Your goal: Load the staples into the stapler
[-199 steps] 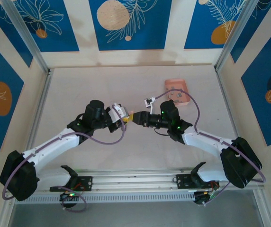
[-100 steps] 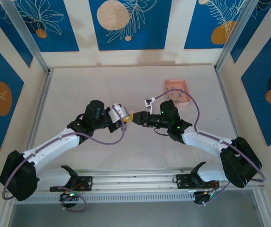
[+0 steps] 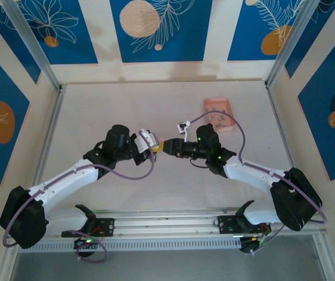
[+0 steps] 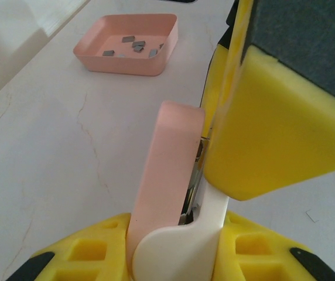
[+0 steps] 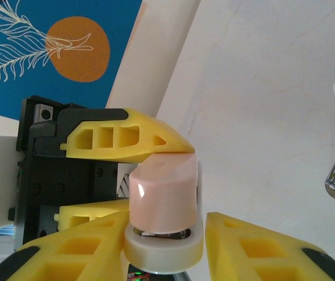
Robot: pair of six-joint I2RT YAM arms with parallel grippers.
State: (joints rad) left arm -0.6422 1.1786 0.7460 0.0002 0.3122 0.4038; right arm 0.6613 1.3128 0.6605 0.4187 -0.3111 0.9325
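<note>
My left gripper (image 4: 176, 229) pinches one end of the pink stapler (image 4: 167, 167), and my right gripper (image 5: 165, 234) is closing on the other. Grey staples (image 4: 133, 45) lie in the pink tray (image 4: 126, 63) beyond.

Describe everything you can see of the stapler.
The stapler is small, with a glossy pink top arm and a white base, both plastic-looking. A sliver of metal shows in the slit between them, and it looks closed or nearly so. It appears lifted off the table, nearer than and left of the tray. The left gripper is shut on one end. The right gripper flanks the other end, one finger against its side; a firm grip there cannot be confirmed.
</note>
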